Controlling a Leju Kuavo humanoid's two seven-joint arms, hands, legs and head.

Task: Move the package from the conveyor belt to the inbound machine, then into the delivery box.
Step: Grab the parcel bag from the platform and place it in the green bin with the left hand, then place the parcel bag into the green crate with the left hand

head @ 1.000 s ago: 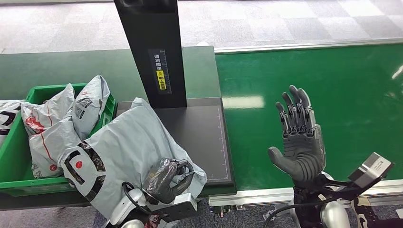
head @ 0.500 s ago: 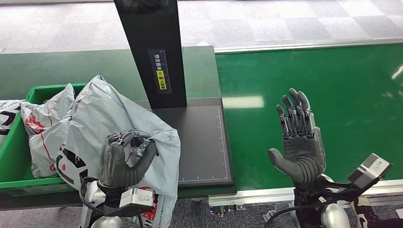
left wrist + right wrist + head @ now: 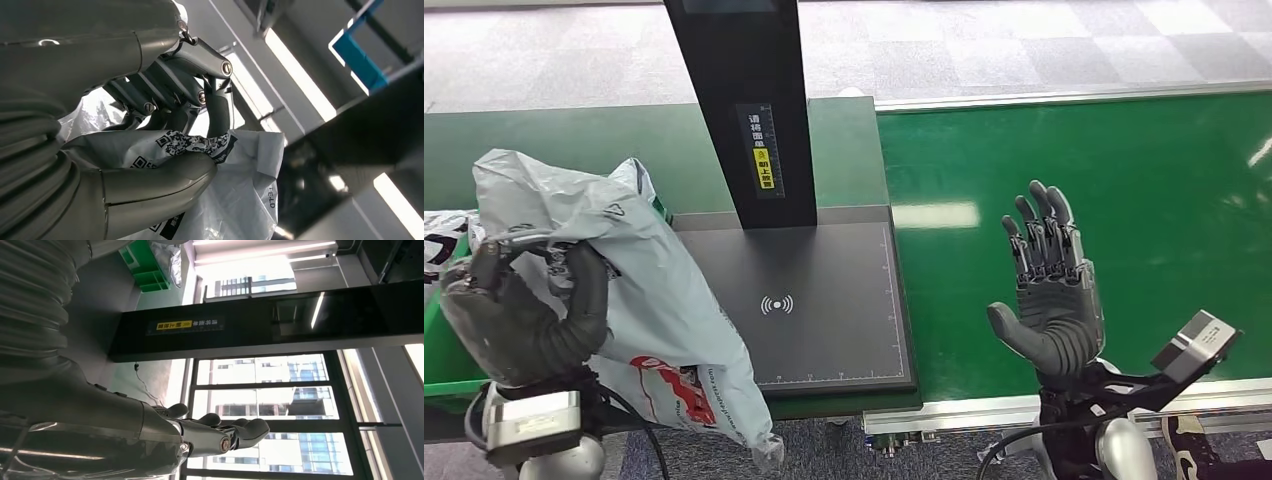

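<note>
Green box (image 3: 442, 372) far left, other parcels inside. Left robot hand (image 3: 519, 315) clenched round grey package (image 3: 659, 310), lifted off scanner plate (image 3: 824, 300), hanging partly above box edge. Belt and scanner steps judged done; drop into box left. Green conveyor belt (image 3: 1144, 190) bare at right. Right robot hand (image 3: 1054, 290) raised above belt, fingers spread, holding nothing. Versus a second ago: package swung leftward off plate, scan symbol now uncovered; right hand unchanged.
</note>
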